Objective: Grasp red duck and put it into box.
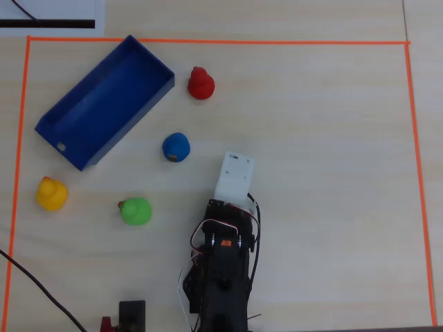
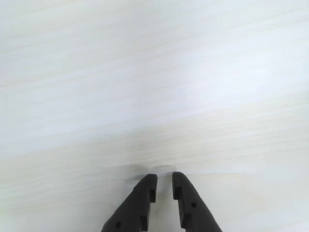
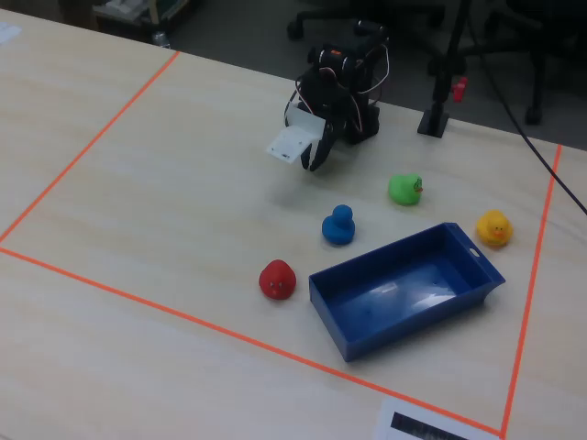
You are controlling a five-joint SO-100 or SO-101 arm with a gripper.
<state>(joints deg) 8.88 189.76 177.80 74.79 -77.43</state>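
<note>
The red duck [image 1: 201, 84] sits on the table just right of the blue box's [image 1: 104, 97] far corner. In the fixed view the duck [image 3: 277, 280] is left of the empty box [image 3: 404, 289]. My gripper [image 2: 164, 181] hangs over bare table near the arm's base, well away from the duck. Its black fingers [image 2: 145, 193] stand almost together with only a narrow slit and nothing between them. In the overhead view the white wrist mount [image 1: 234, 176] hides the fingers. The gripper also shows in the fixed view [image 3: 316, 160]. No duck or box shows in the wrist view.
A blue duck [image 1: 176, 147] lies between the arm and the red duck. A green duck [image 1: 136, 211] and a yellow duck [image 1: 51, 194] sit near the box's other end. Orange tape [image 1: 208, 41] frames the work area.
</note>
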